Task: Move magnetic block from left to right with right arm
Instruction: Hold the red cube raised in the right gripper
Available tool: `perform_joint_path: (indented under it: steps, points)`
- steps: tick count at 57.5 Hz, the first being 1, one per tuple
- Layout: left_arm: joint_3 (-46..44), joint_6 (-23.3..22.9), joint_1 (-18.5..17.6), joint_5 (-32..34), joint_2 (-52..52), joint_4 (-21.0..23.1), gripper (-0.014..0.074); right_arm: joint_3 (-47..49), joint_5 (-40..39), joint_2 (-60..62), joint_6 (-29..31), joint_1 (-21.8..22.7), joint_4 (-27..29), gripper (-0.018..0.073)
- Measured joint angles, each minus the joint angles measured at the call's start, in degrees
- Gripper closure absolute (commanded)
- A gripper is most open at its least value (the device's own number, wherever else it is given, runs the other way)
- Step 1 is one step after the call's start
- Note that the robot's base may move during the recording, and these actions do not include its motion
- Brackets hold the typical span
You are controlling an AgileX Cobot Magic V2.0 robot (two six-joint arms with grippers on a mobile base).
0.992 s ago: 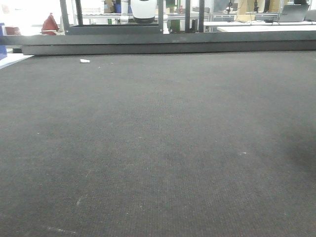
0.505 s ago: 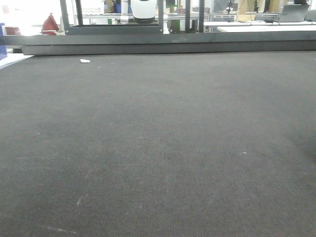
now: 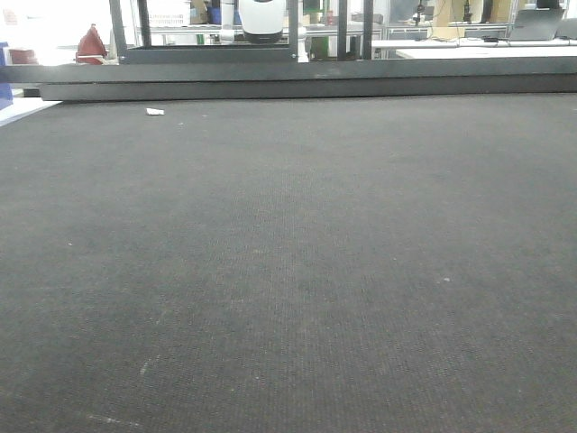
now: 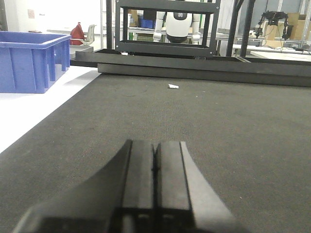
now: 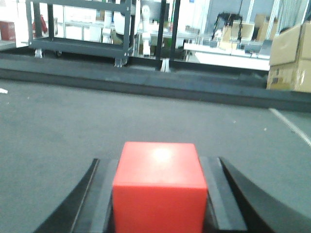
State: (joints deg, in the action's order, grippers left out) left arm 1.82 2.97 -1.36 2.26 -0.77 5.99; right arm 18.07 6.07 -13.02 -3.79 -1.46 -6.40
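Note:
The magnetic block (image 5: pixel 159 187), a bright-red cube, fills the gap between the two black fingers (image 5: pixel 103 194) of my right gripper (image 5: pixel 159 165), which is shut on it high over the dark mat. In the left wrist view my left gripper (image 4: pixel 155 145) is shut, its black fingers pressed together with nothing between them. Neither arm nor the block shows in the front-facing view, where only the dark mat (image 3: pixel 288 271) lies.
A blue plastic bin (image 4: pixel 31 60) stands on the white surface left of the mat. A small white scrap (image 4: pixel 173 86) (image 3: pixel 155 112) lies near the mat's far edge. Black metal frames (image 4: pixel 165 43) and cardboard boxes (image 5: pixel 289 58) stand beyond it.

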Motion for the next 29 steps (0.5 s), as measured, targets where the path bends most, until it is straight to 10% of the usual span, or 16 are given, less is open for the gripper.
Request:
perform_joint_path:
  steps: [29]
  points:
    - [0.0, 0.0, 0.0, 0.0, 0.0, 0.0, 0.0722, 0.0, 0.0, 0.28, 0.0, 0.09, 5.12, 0.0319]
